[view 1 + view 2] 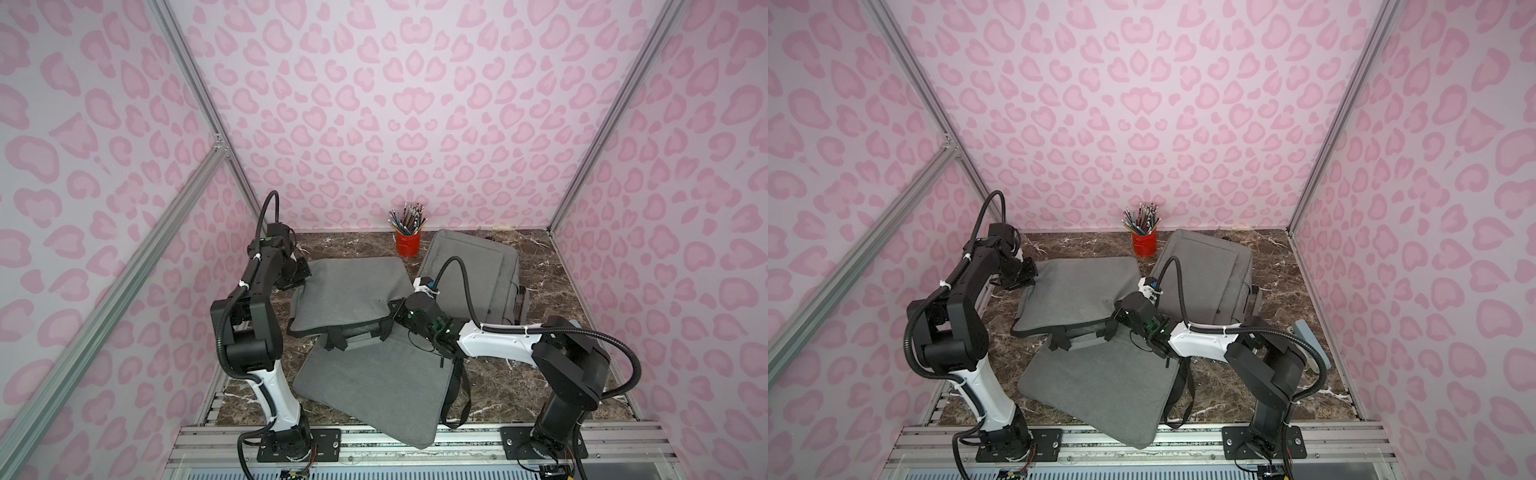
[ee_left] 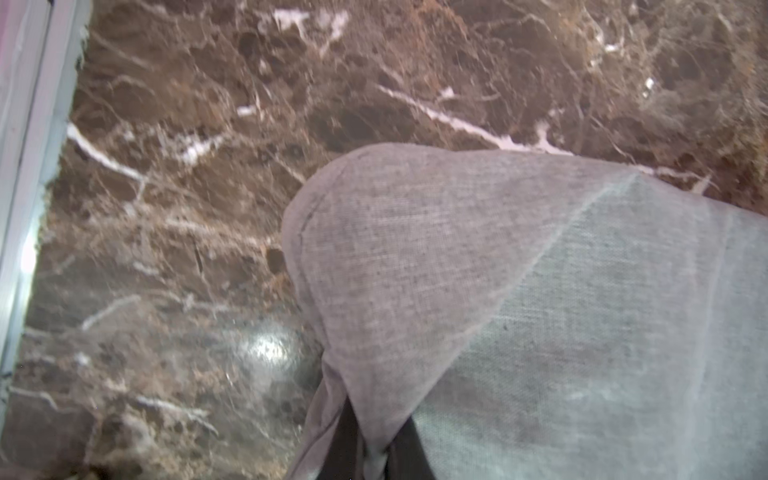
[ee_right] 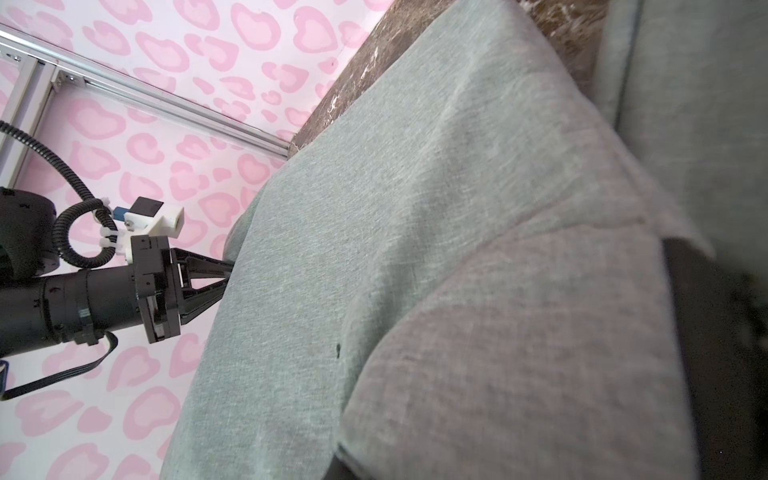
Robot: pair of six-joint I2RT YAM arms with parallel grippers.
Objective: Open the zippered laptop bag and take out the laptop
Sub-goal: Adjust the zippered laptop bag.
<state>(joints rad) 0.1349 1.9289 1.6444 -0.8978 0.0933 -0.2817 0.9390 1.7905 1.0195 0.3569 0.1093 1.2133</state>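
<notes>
Laptop bag (image 1: pixel 349 291) beside grey backpack (image 1: pixel 473 270); red pencil cup (image 1: pixel 408 245) behind

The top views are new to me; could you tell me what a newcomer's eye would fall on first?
The pink heart-spotted walls dominate all round. Mid-table, the grey laptop bag has its upper half held up by the left gripper and right gripper, each shut on a corner. Behind stand a red cup of pencils and another grey bag.
</notes>
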